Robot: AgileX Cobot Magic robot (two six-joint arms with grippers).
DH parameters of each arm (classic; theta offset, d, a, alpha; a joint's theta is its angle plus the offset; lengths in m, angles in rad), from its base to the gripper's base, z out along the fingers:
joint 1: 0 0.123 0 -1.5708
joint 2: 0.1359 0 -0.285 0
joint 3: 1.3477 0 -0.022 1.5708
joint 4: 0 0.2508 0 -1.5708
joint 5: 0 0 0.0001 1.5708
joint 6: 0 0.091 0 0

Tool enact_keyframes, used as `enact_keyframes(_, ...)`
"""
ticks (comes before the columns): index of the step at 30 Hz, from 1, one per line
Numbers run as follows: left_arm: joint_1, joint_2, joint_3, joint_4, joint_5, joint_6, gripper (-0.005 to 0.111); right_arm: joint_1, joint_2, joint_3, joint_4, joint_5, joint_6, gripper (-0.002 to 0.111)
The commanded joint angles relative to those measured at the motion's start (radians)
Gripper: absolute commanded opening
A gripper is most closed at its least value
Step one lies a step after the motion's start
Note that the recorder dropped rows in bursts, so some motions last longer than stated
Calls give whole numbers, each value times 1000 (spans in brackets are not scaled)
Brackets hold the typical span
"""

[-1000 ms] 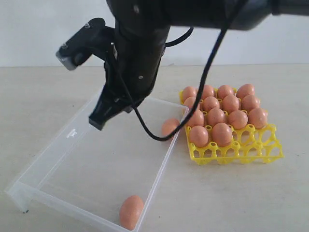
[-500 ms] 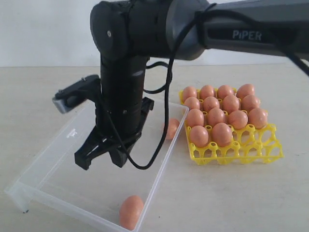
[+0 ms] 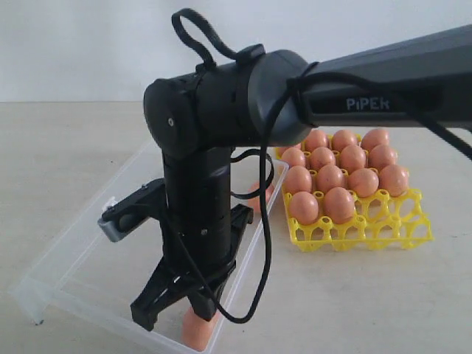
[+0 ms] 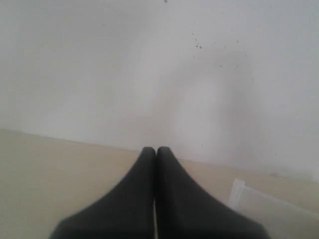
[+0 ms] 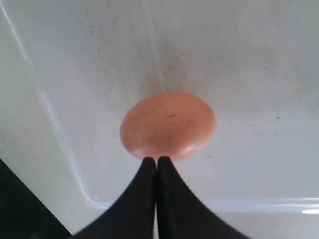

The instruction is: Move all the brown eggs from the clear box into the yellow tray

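Lowered since the earlier frames, the right gripper (image 5: 152, 162) hangs over the near corner of the clear box (image 3: 55, 254). Its fingers are pressed together and empty, with the tips just beside one brown egg (image 5: 168, 125) on the box floor. Other brown eggs (image 3: 330, 177) sit in the yellow tray (image 3: 383, 230) on the counter (image 3: 354, 302). Left gripper (image 4: 152, 150): clenched, empty.

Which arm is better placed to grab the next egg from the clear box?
Right. The right gripper hangs shut, tips close to a brown egg in the clear box; it must open first. The left gripper faces the wall, no egg in view.
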Motion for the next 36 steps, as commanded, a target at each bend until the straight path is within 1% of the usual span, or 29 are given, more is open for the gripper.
enact_keyframes(1, -1, 3, -2, -46, -94, -8, -4, 5, -9, 17, -12, 2, -21, -1)
enact_keyframes(3, -1, 3, -2, -46, -84, -8, -4, 3, 1, 17, -20, 2, -34, -1)
enact_keyframes(4, -1, 3, -2, -38, -55, -8, -4, 3, 14, 17, -31, 2, -36, -1)
enact_keyframes(7, -1, 3, -2, 25, 85, -8, -4, 3, 65, 17, -31, -28, -41, -1)
enact_keyframes(8, -1, 3, -2, 25, 79, -8, -4, 3, 78, 17, -33, -46, -41, -1)
enact_keyframes(9, -1, 3, -2, 0, 14, -8, -4, 3, 90, 17, -35, -82, -42, -1)
enact_keyframes(11, -1, 3, -2, -35, -53, -8, -4, 3, 85, 9, -46, -108, -42, -1)
enact_keyframes(15, -1, 3, -2, -31, 14, -8, -4, 3, 42, -59, -99, -179, -42, -1)
enact_keyframes(17, -1, 3, -2, -31, 14, -8, -4, 3, 16, -105, -105, -211, -40, -1)
enact_keyframes(19, -1, 3, -2, -32, 18, -8, -4, 3, -2, -151, -101, -212, 33, -1)
enact_keyframes(20, -1, 3, -2, -32, 30, -8, -4, 3, -10, -173, -83, -175, 46, 1)
enact_keyframes(21, -1, 3, -2, -32, 40, -8, -4, 3, -11, -180, -68, -145, 8, 3)
enact_keyframes(22, -1, 3, -2, -32, 57, -8, -4, 3, -11, -182, -60, -69, -93, 13)
enact_keyframes(23, -1, 3, -2, -32, 64, -8, -4, 3, -9, -182, -60, -15, -152, 21)
enact_keyframes(24, -1, 3, -2, -32, 67, -8, -4, 3, -2, -182, -62, 2, -210, 31)
enact_keyframes(27, -1, 3, -2, -32, 67, -8, -4, 3, -1, -170, -70, 2, -259, 55)
enact_keyframes(28, -1, 3, -2, -32, 67, -8, -4, 3, -1, -167, -68, 2, -257, 60)
enact_keyframes(29, -1, 3, -2, -32, 67, -8, -4, 3, -1, -162, -65, 2, -249, 62)
enact_keyframes(31, -1, 3, -2, -27, 69, -8, -4, 3, 0, -160, -56, 2, -192, 62)
enact_keyframes(36, -1, 3, -2, -14, 82, -8, -4, 3, 17, -160, -58, 2, 30, 62)
